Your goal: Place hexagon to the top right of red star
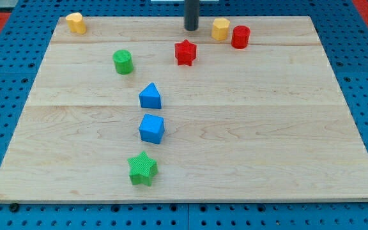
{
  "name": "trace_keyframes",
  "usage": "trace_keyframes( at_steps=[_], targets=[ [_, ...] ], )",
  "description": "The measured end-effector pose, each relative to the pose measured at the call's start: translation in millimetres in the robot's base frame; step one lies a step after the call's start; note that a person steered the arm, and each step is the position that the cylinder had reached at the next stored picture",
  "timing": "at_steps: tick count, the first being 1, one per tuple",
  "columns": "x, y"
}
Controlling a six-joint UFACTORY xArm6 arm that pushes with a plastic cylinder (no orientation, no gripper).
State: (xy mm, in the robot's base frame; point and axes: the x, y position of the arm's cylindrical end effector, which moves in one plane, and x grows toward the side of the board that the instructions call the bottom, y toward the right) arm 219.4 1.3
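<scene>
The red star (185, 52) lies near the top middle of the wooden board (267, 128). The yellow hexagon (220, 29) stands to the star's upper right, touching or almost touching a red cylinder (240, 37) on its right. My tip (191, 29) is at the board's top edge, just above the red star and a little to the left of the yellow hexagon, apart from both.
A yellow block (76, 23) sits at the top left corner. A green cylinder (123, 62) is left of the star. A blue triangle (150, 96), a blue cube (151, 128) and a green star (142, 168) form a column down the middle left.
</scene>
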Motion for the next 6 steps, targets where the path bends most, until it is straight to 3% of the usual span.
trace_keyframes(
  at_steps=[1, 2, 3, 5, 6],
  targets=[
    [-24.7, 65.4],
    [-17.2, 106.0],
    [14.8, 65.3],
    [53.6, 68.9],
    [53.6, 68.9]
  ],
)
